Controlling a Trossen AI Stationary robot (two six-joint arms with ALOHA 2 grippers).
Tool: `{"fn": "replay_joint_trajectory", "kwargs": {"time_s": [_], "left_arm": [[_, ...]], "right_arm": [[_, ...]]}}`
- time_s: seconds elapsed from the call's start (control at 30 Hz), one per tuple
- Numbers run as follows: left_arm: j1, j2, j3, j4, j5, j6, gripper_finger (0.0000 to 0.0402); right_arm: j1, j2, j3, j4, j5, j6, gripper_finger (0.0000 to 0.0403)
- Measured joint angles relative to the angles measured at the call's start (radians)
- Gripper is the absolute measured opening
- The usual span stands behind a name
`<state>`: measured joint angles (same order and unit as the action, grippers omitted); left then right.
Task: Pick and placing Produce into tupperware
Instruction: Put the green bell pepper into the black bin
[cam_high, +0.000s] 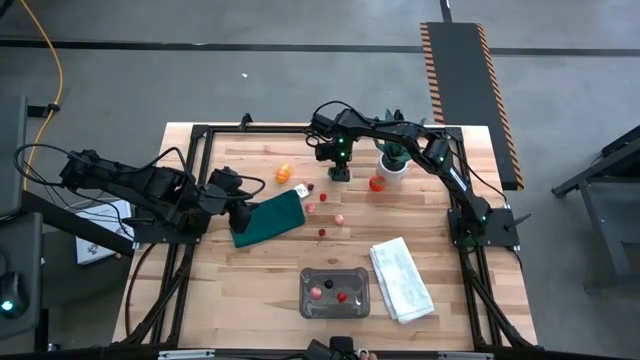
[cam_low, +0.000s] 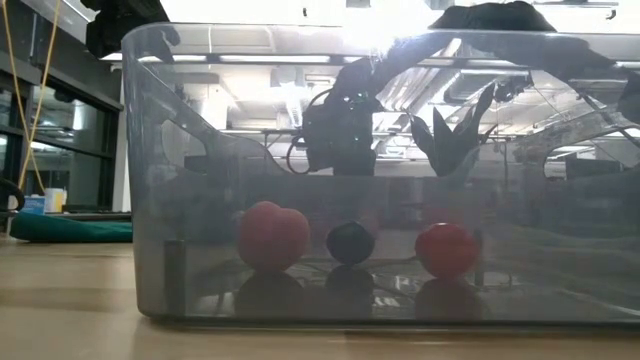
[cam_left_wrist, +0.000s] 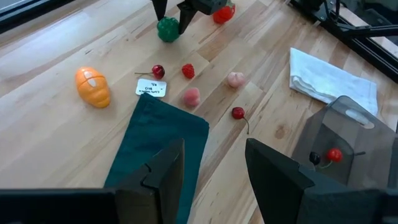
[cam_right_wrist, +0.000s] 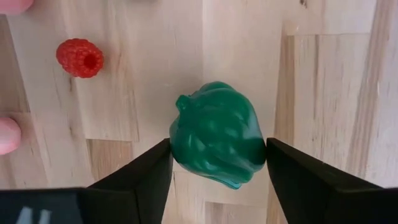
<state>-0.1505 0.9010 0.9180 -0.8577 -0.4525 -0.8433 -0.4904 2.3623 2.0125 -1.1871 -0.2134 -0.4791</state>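
The clear tupperware (cam_high: 335, 293) stands near the table's near edge with three small toys in it: a pink-red one (cam_low: 272, 237), a dark one (cam_low: 350, 242) and a red one (cam_low: 445, 250). Loose produce lies mid-table: an orange piece (cam_high: 284, 172), a red tomato (cam_high: 377, 183), and several small red and pink pieces around (cam_high: 322, 205). My right gripper (cam_right_wrist: 217, 171) points down at the far middle of the table and is closing on a green toy vegetable (cam_right_wrist: 216, 134). My left gripper (cam_left_wrist: 214, 168) is open and hovers over the dark green cloth (cam_high: 268, 217). My right gripper has the green toy vegetable between its two fingers, one on each flank (cam_right_wrist: 177, 149). The fingers come from above, pointing down. In the left wrist view the toy (cam_left_wrist: 168, 29) sits on the wooden table below the fingers.
A green potted plant in a white pot (cam_high: 393, 160) stands right beside the right gripper. A folded white towel (cam_high: 402, 280) lies to the right of the tupperware. A small white tag (cam_left_wrist: 152, 88) lies at the cloth's far corner. Black frame rails run along the table's edges.
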Motion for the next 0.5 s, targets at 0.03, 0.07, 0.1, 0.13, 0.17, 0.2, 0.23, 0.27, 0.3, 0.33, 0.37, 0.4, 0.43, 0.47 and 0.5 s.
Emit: {"fn": "replay_joint_trajectory", "kwargs": {"time_s": [0.03,0.07,0.1,0.13,0.17,0.2,0.23,0.27,0.3,0.33,0.37,0.4,0.43,0.47,0.5], "left_arm": [[0.000,0.000,0.000,0.000,0.000,0.000,0.0159],[0.000,0.000,0.000,-0.001,0.000,0.000,0.0159],[0.000,0.000,0.000,0.000,0.000,0.000,0.0159],[0.000,0.000,0.000,-0.001,0.000,0.000,0.0159],[0.000,0.000,0.000,-0.001,0.000,0.000,0.0159],[0.000,0.000,0.000,-0.001,0.000,0.000,0.0159],[0.000,0.000,0.000,-0.002,0.000,0.000,0.0159],[0.000,0.000,0.000,-0.003,0.000,0.000,0.0159],[0.000,0.000,0.000,-0.006,0.000,0.000,0.0159],[0.000,0.000,0.000,-0.009,0.000,0.000,0.0159],[0.000,0.000,0.000,-0.010,0.000,0.000,0.0159],[0.000,0.000,0.000,-0.010,0.000,0.000,0.0159],[0.000,0.000,0.000,-0.010,0.000,0.000,0.0159],[0.000,0.000,0.000,-0.010,0.000,0.000,0.0159],[0.000,0.000,0.000,-0.010,0.000,0.000,0.0159]], "right_arm": [[0.000,0.000,0.000,-0.002,0.000,0.000,0.0227],[0.000,0.000,0.000,-0.002,0.000,0.000,0.0225],[0.000,0.000,0.000,-0.004,0.000,0.000,0.0224],[0.000,0.000,0.000,-0.007,0.000,0.000,0.0223],[0.000,0.000,0.000,-0.010,0.000,0.001,0.0223],[0.000,0.000,0.000,-0.010,0.000,0.004,0.0223],[0.000,0.000,0.000,-0.010,-0.001,0.005,0.0223],[0.000,0.000,0.000,-0.012,-0.002,0.005,0.0223],[0.000,0.000,0.000,-0.016,-0.003,0.007,0.0223],[0.000,0.000,0.000,-0.021,-0.004,0.007,0.0223],[0.000,0.000,0.000,-0.024,-0.004,0.008,0.0223],[0.000,0.000,0.000,-0.026,-0.004,0.008,0.0222],[0.000,0.000,0.000,-0.027,-0.004,0.008,0.0222],[0.000,0.000,0.000,-0.028,-0.004,0.008,0.0222],[0.000,0.000,0.000,-0.029,-0.004,0.009,0.0222]]}}
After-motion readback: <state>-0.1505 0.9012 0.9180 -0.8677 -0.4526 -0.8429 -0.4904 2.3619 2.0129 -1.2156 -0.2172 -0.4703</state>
